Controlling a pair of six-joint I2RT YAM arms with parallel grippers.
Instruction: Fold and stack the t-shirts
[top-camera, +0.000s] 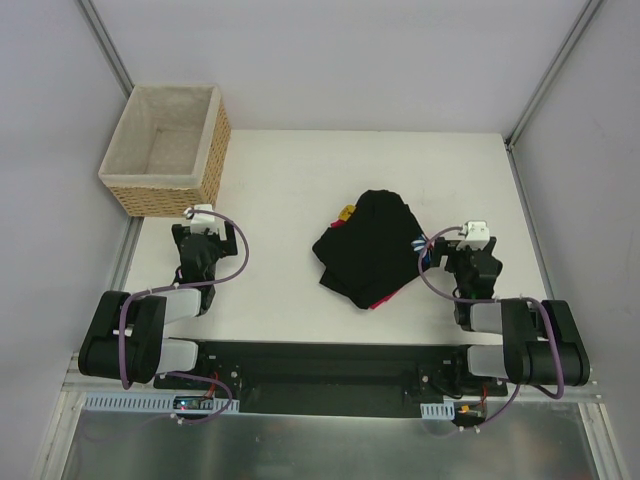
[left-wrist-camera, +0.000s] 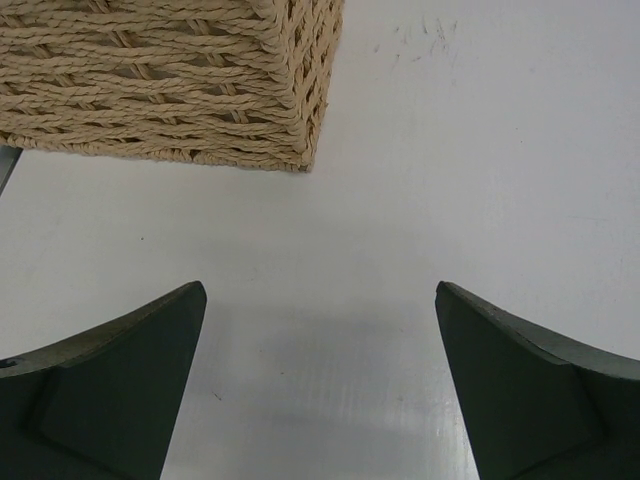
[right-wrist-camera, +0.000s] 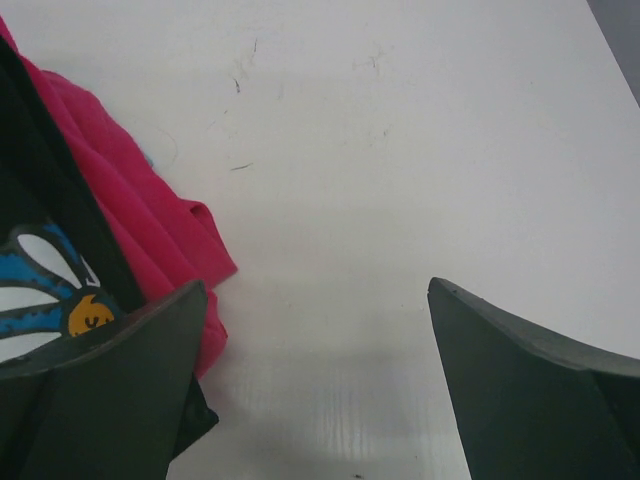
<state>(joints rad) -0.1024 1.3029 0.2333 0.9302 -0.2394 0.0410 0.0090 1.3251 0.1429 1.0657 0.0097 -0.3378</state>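
Note:
The t-shirts lie in one crumpled heap at mid-table. The black t-shirt is on top, and the pinkish-red t-shirt peeks out at its near edge. In the right wrist view the pinkish-red t-shirt and the black t-shirt's blue daisy print fill the left side. My right gripper is open just right of the heap, its left finger over the cloth edge, with bare table between the jaws. My left gripper is open over bare table, far left of the heap.
A woven wicker basket with pale lining stands at the table's back left; its corner is just ahead of my left gripper. The white table is bounded by grey walls at the back and sides.

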